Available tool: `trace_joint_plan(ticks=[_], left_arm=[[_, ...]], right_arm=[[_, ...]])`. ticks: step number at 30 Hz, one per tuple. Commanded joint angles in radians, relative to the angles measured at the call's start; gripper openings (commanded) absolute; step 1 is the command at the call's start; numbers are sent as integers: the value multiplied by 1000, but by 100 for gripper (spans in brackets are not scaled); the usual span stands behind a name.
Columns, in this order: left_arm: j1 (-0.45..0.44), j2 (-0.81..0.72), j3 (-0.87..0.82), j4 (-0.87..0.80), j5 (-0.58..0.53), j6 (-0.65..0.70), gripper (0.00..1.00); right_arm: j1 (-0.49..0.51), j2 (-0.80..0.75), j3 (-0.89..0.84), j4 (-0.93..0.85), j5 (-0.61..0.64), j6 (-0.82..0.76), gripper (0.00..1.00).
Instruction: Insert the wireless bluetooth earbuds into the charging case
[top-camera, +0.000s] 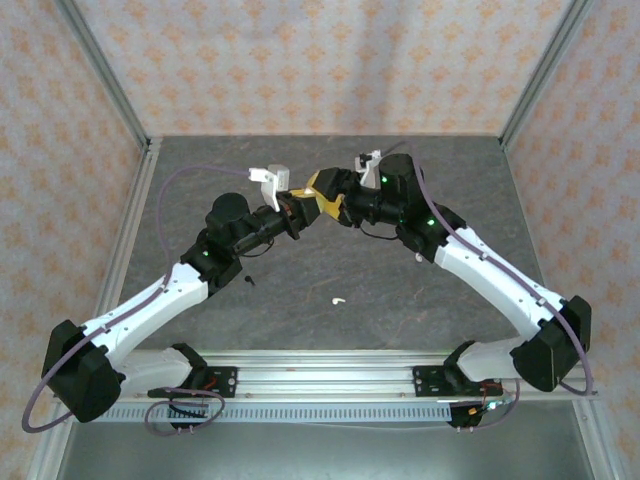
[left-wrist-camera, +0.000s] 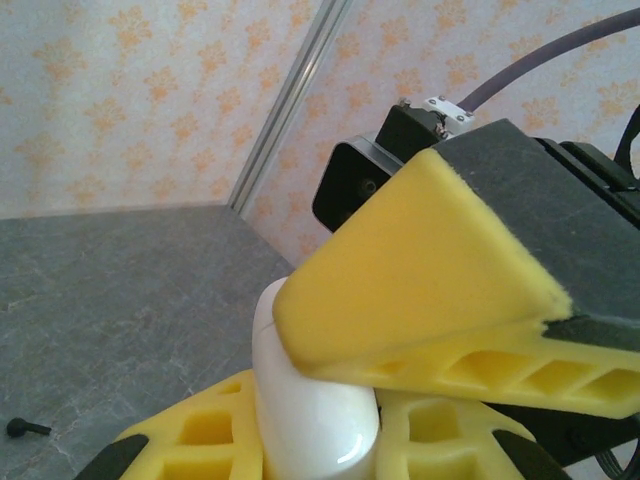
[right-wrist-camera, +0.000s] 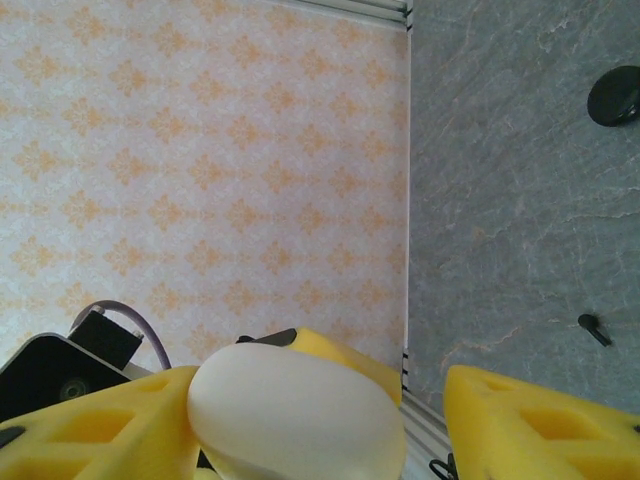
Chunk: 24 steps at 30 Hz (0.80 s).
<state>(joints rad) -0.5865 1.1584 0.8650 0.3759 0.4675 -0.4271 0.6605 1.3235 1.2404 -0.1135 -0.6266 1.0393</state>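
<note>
Above the middle of the grey table (top-camera: 300, 330) the two arms are seen tip to tip, their yellow ribbed fingers gathered in the air. The charging case (left-wrist-camera: 310, 410) is white, smooth and rounded, and a thin seam can be made out down its side. It is clamped by the left gripper (left-wrist-camera: 320, 440), with one yellow finger pressed to each flank of it in the left wrist view. Whether its lid is raised cannot be told.

The right gripper (right-wrist-camera: 330, 420) is held with its jaws apart. In the right wrist view the case is set against one finger, while a clear gap is left between it and the other finger. In the left wrist view one finger of the right gripper is laid across the top of the case and appears to touch it.

Three earbuds are found on the table, all outside the case. One white earbud (top-camera: 338, 299) lies near the front, between the two arms and well apart from the grippers. The black earbud (top-camera: 248, 283) lies just beside the left arm's forearm, and it is also picked up as a small dark stemmed shape in both wrist views.

A dark round thing (right-wrist-camera: 615, 95) is seen on the table at the edge of the right wrist view — what it is cannot be told
</note>
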Motion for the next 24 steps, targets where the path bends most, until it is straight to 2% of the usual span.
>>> trace_joint_plan(ticks=[1, 5, 8, 11, 14, 16, 18, 21, 24], left_arm=[[5, -12, 35, 0, 10, 30, 4], [3, -12, 38, -22, 11, 47, 4], [2, -13, 38, -45, 11, 60, 4], [4, -18, 43, -80, 2, 76, 7], [5, -33, 52, -146, -7, 99, 22], [4, -48, 60, -201, -15, 116, 41], [7, -66, 62, -248, -27, 124, 56], [24, -101, 53, -301, -3, 123, 63], [62, -125, 43, -322, 103, 102, 63]], right_arm=[[5, 12, 40, 43, -11, 6, 60], [5, 21, 45, 38, -10, -2, 48], [5, 26, 57, 11, -3, -28, 35], [5, 27, 89, -62, 18, -88, 29], [5, 32, 143, -176, 45, -178, 26], [6, 34, 176, -246, 59, -240, 25], [5, 37, 202, -293, 69, -287, 25], [5, 39, 237, -355, 83, -357, 24], [5, 42, 265, -414, 89, -420, 24]])
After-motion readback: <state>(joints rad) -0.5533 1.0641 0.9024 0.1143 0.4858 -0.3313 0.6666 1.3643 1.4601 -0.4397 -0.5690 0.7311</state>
